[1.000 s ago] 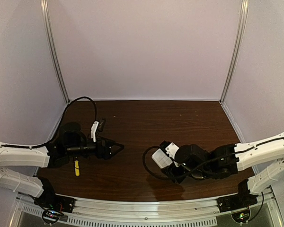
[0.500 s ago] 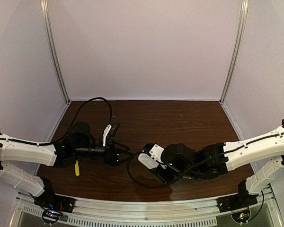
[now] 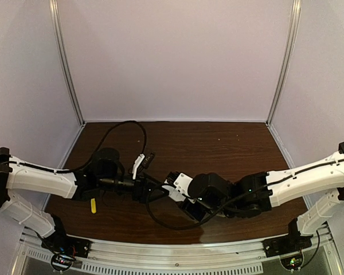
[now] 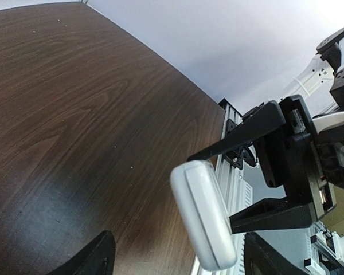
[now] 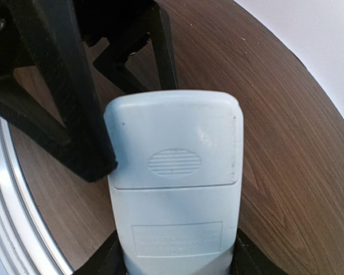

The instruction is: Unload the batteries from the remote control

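Remote control: sits clamped at its lower end in right gripper, held above middle of table, back face toward right wrist camera, battery cover in place. Left gripper: stands with jaws spread, straddling free end of remote control; contact cannot be told.

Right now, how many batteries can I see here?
0. None shows; the remote control, held by the right gripper, has its cover on, so some may be hidden inside.
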